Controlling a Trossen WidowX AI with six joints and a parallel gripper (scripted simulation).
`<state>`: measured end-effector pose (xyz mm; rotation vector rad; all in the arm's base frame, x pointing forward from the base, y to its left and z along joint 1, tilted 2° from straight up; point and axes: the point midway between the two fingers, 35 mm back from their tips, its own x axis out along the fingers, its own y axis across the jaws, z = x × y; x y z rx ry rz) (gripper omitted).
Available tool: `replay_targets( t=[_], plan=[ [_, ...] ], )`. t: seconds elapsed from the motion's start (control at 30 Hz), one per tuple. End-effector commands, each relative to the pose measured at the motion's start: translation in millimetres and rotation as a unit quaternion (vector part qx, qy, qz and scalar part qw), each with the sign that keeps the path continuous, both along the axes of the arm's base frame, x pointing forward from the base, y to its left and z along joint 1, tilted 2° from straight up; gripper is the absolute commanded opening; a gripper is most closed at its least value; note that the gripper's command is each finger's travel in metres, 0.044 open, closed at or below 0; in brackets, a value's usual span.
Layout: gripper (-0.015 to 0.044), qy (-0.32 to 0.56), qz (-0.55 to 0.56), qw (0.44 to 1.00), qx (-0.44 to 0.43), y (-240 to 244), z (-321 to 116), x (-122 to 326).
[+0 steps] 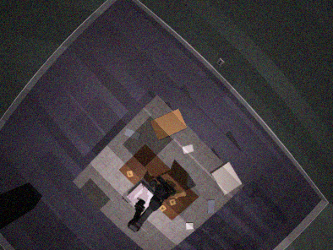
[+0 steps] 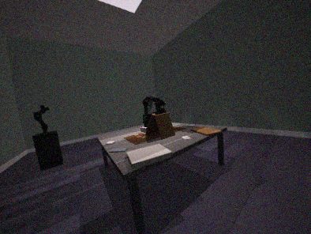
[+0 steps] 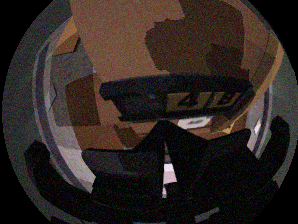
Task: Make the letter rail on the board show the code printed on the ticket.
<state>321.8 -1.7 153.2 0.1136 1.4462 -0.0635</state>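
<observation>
Apparently to clear the tiles, the black gripper (image 1: 182,194) (image 3: 162,124), pressed together on nothing, hovers before the rail (image 3: 142,104), where tiles "4" (image 3: 188,100) and "B" (image 3: 226,100) sit right, mid-bench (image 1: 95,162) (image 2: 118,144), inward from its edges.

The board (image 2: 161,126) (image 3: 120,45) looks like matt brown wood or card, smooth across its face. On its front, the rail (image 3: 175,82) reads as dark, dull plastic or metal; which, cannot be told. The letter tiles (image 3: 187,100) in it look like pale, matt wood. Below the board, the ticket (image 3: 195,122) resembles plain white paper. Behind the rail's lower edge, nearer the wrist view's camera, the gripper (image 3: 162,124) has black, smooth-looking fingers with little shine.
</observation>
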Motion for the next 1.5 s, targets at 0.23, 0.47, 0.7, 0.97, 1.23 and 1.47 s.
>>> replay_targets(
  t=[0.23,0.47,0.7,0.97,1.23,1.47],
  plan=[
    [0.0000,0.001,-0.003,1.000,-0.002,-1.2,-4.7,4.5],
    [0.0000,0.001,-0.003,1.000,-0.002,-1.4,-7.0,7.1],
    [0.0000,0.001,-0.003,1.000,-0.002,-1.5,-9.2,9.7],
    [0.0000,0.001,-0.003,1.000,-0.002,-1.7,-11.9,12.6],
    [0.0000,0.000,-0.003,1.000,-0.002,-1.9,-14.5,15.6],
    [0.0000,0.000,-0.003,1.000,-0.002,-2.0,-16.8,18.1]
  ],
)
